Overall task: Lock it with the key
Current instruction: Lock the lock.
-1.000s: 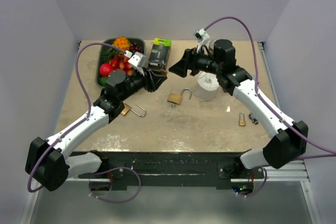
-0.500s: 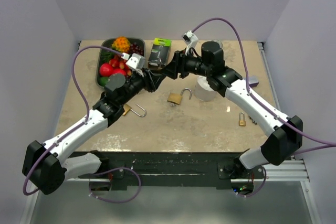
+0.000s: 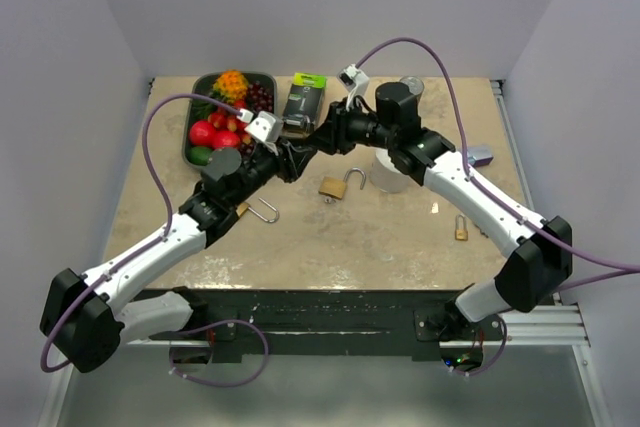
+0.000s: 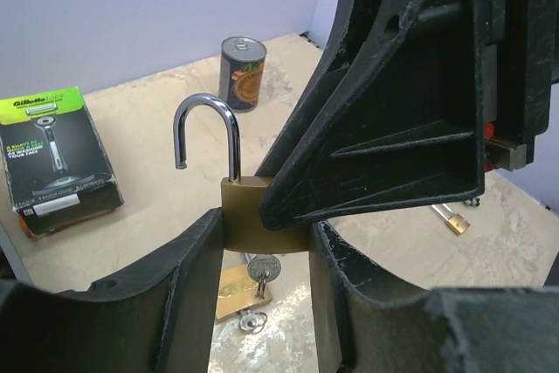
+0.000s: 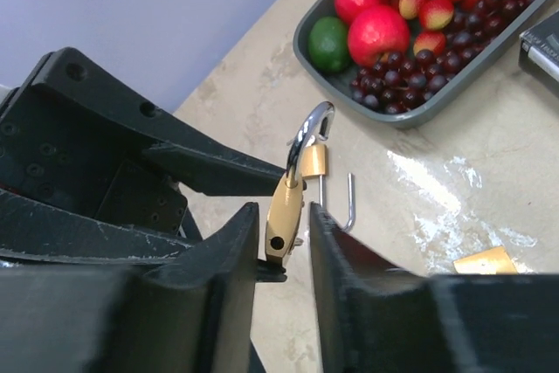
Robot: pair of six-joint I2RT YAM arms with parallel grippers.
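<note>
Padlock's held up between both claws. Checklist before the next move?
1. Left claw clamped on the brass padlock body: ok.
2. Shackle open, free end clear of the body: ok.
3. Right claw gripping the padlock: not ok. Its fingers flank it, and slim gaps show.
4. Key seated in the held padlock: cannot tell. A key head shows below it but may belong to the second padlock.
5. Held padlock clear of the table: ok.
</note>
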